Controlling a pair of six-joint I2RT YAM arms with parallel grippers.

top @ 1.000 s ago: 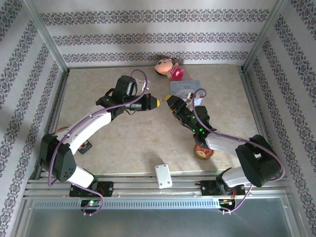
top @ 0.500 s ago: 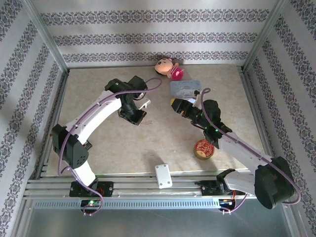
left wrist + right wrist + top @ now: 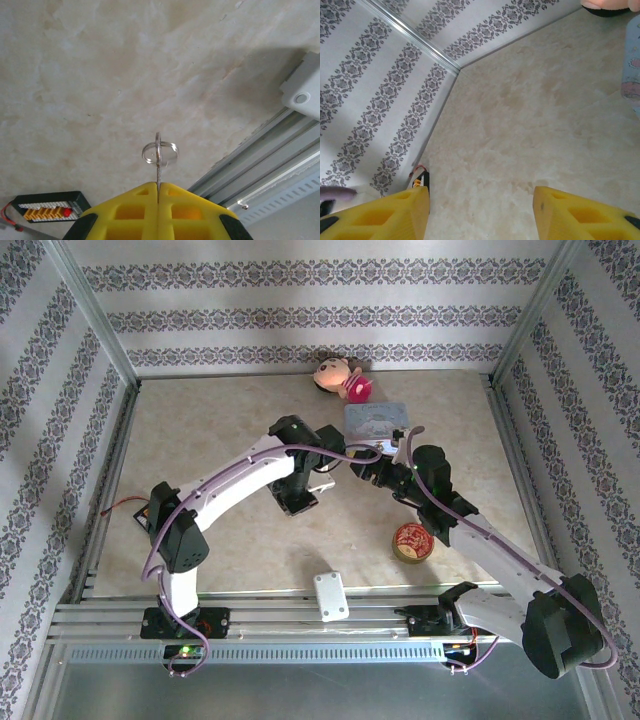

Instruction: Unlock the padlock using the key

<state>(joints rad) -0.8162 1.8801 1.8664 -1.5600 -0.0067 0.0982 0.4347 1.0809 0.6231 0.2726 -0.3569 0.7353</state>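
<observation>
Beige, marble-patterned surface, from above: my two white arms arch toward its middle, my left pincer tipped downward and my right pincer reaching in just beside it, close enough, I judge, for the two to work together. Behind them lie a pale-blue tin and a doll. A round red tin sits near my right forearm and a white block lies at the near edge. The padlock is too small for me to pick out, so I cannot tell where it lies.

From my left wrist: yellow, foam-like pads pressed flat together, pinching the key edge-on. It is a thin metal sliver whose wire ring stands clear of the tips. With the ringed end outward, I judge the blade sits between the pads, so a hand-over or regrip may be needed. A black connector board and a ribbed aluminium rail frame the shot.

From my right wrist: yellow fingers spread wide, only bare surface between them, and patterned wallpaper beyond.
</observation>
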